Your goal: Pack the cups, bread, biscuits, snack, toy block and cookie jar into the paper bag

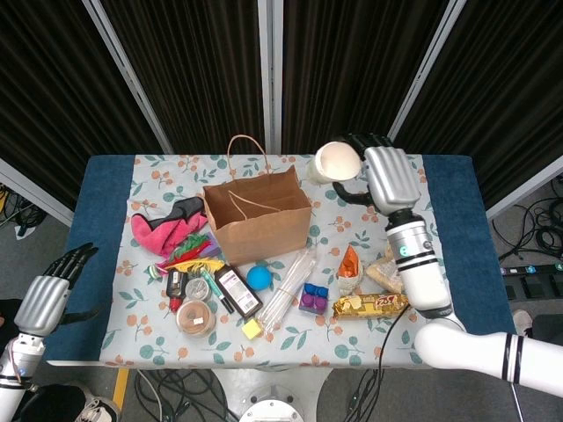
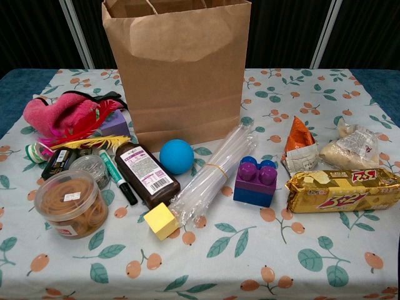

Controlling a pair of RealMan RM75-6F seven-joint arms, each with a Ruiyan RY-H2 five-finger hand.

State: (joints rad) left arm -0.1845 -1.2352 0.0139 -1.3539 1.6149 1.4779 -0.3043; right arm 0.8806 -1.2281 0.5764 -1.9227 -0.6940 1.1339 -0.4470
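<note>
The right hand [image 1: 374, 172] grips the cups [image 1: 338, 162], tilted, in the air just right of the open bag [image 1: 257, 215] standing far on the counter [image 1: 449, 211]. The left hand [image 1: 48, 294] hangs off the left edge, fingers apart, holding nothing. Bread [image 2: 356, 149], biscuits [image 2: 342, 189], snack [image 2: 298, 145] and block [image 2: 255, 180] lie near right; the jar [image 2: 69, 204] sits near left.

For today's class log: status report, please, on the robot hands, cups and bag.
Right robot hand holds cups aloft, right of paper bag. Left robot hand open, off table. Bag mouth open, nothing blocking.
</note>
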